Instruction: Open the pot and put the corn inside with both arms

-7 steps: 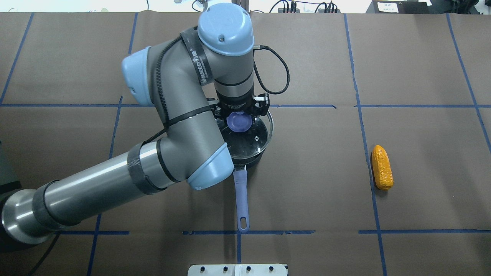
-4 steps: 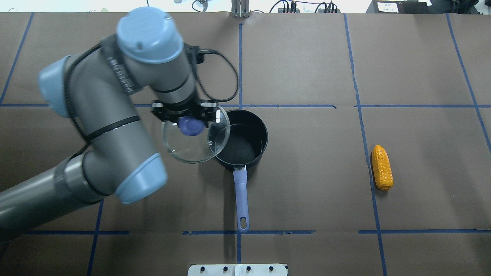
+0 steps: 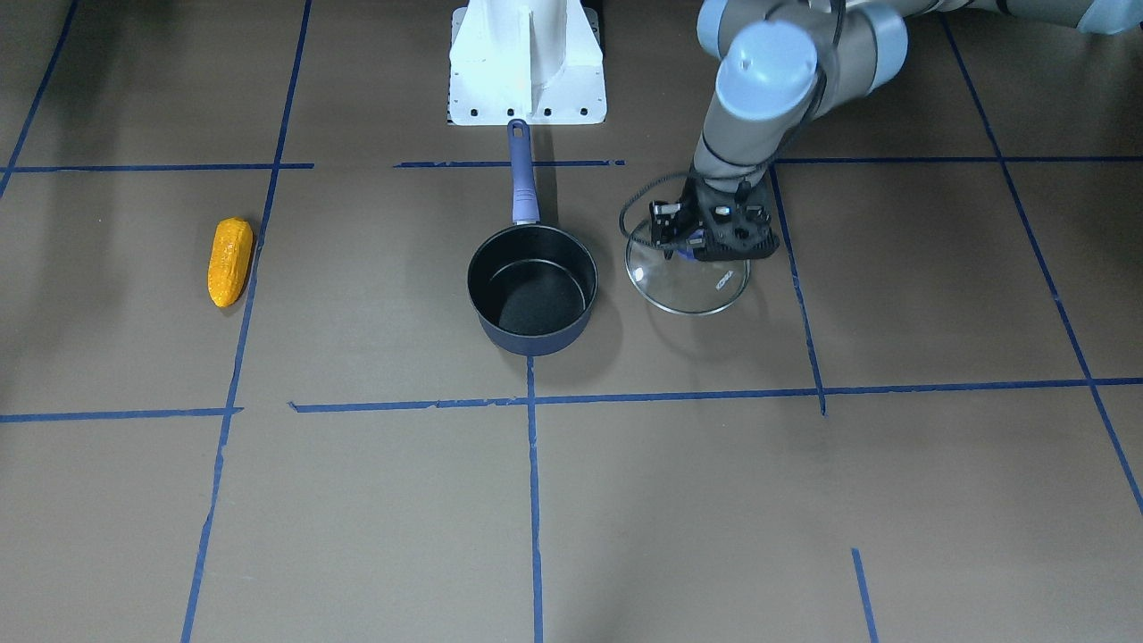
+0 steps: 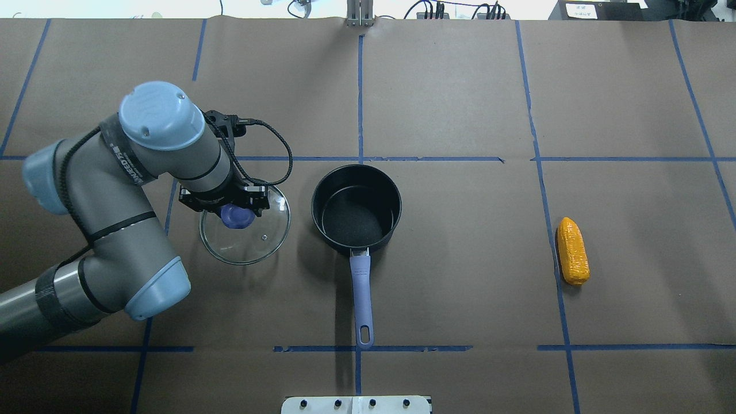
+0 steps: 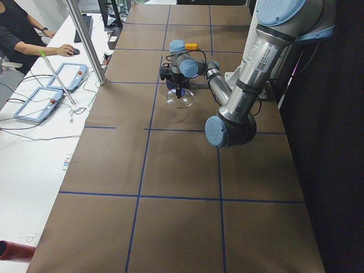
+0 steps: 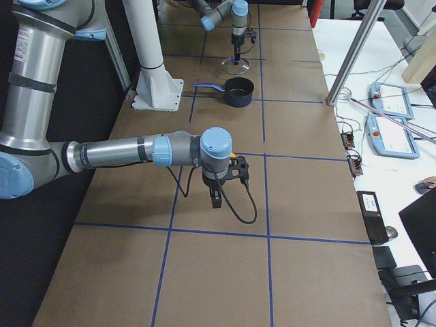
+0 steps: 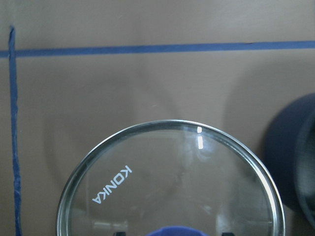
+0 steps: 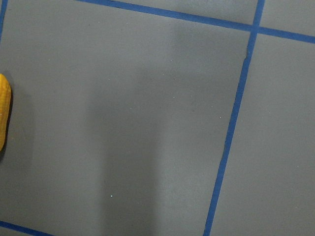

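The fingers of the left gripper are clamped on the purple-blue knob of the round glass lid, held low just beside the small dark navy saucepan, which stands open and empty. Opening looks nearly done: the lid needs setting down and releasing. The right gripper, whose finger state I cannot tell, must then fetch the orange-yellow toy corn cob, well apart on the saucepan's other side.

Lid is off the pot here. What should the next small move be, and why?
Probably lower the lid to the table and open the left gripper. It is shut on the lid, which is beside the open, empty pot, clear of its rim; whether it touches the table is unclear. The corn lies untouched on the pot's other side.
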Robot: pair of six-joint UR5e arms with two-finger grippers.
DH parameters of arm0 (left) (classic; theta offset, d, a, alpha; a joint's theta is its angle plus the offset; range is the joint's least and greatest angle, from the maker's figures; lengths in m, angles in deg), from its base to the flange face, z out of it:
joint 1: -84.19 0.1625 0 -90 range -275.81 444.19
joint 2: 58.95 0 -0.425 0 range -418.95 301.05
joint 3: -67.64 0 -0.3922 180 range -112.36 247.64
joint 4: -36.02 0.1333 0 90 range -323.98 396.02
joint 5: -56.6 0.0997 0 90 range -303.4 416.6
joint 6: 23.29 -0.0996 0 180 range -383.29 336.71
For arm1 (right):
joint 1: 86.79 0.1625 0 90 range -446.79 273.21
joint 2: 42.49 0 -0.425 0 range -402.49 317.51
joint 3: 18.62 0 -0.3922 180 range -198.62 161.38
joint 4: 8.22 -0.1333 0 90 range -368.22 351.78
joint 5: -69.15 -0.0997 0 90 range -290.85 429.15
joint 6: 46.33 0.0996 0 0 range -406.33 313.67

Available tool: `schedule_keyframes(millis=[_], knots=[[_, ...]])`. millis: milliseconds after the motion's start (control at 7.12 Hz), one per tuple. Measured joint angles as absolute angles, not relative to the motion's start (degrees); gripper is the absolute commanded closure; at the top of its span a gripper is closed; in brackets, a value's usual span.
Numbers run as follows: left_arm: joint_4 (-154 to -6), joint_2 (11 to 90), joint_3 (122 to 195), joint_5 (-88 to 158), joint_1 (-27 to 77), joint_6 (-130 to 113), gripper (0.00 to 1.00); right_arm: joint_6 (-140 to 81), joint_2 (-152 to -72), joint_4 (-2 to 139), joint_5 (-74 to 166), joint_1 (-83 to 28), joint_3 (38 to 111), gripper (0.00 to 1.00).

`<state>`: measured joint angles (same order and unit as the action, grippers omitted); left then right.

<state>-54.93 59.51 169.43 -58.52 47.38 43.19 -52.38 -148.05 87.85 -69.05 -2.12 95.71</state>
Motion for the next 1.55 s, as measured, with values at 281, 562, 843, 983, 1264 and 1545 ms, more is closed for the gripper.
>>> schedule_keyframes(millis=[281, 562, 843, 983, 1264, 1545], knots=[[-59.5, 58.6, 166.5, -58.5, 47.6, 44.7, 0.84, -52.4, -148.0, 87.8, -69.2, -2.2, 95.6, 0.0], [-57.5, 58.0, 166.6, -58.5, 47.8, 44.9, 0.82, -52.4, -148.0, 87.9, -69.3, -2.5, 95.6, 0.0], [-55.3, 57.9, 166.6, -58.5, 47.9, 44.9, 0.14, -52.4, -148.0, 87.9, -69.3, -2.9, 95.5, 0.0], [-54.7, 58.0, 166.7, -58.6, 47.9, 44.7, 0.01, -52.2, -148.0, 87.9, -69.4, -3.6, 95.5, 0.0], [-54.3, 58.0, 167.7, -58.8, 47.7, 44.6, 0.0, -49.4, -147.2, 87.9, -69.8, -6.1, 95.5, 0.0], [-52.7, 57.4, 172.0, -58.7, 46.5, 44.5, 0.0, -38.4, -145.7, 82.5, -69.8, -10.9, 95.5, 0.01]])
